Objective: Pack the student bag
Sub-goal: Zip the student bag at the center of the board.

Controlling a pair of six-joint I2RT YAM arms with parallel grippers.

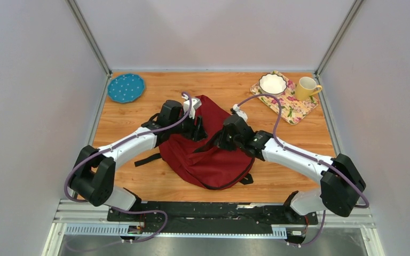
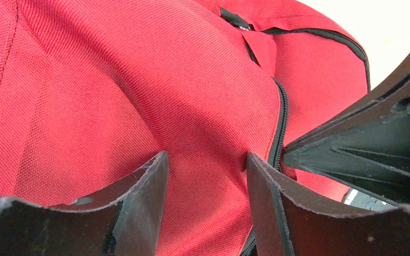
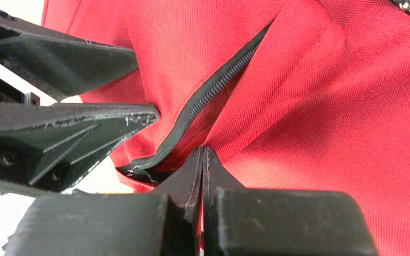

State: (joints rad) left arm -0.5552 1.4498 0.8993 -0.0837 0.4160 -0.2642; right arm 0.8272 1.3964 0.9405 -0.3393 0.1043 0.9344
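Seemingly right fingers (image 3: 184, 184) pinch shut beside the woven student bag (image 1: 208, 157) zipper (image 3: 209, 95); left fingers (image 2: 141, 189) splayed.

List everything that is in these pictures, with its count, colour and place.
student bag: one, dark red, middle of the table
plate: one, blue with white dots, far left corner
tray: one, flowered, far right corner
bowl: one, white, on the tray
mug: one, yellow, on the tray beside the bowl
table: one, wooden, under everything
left arm, right arm: two, white and black, near edge
left pincer: one, black, open around a bulge of the bag
right pincer: one, black, shut on a bag fold by the zipper
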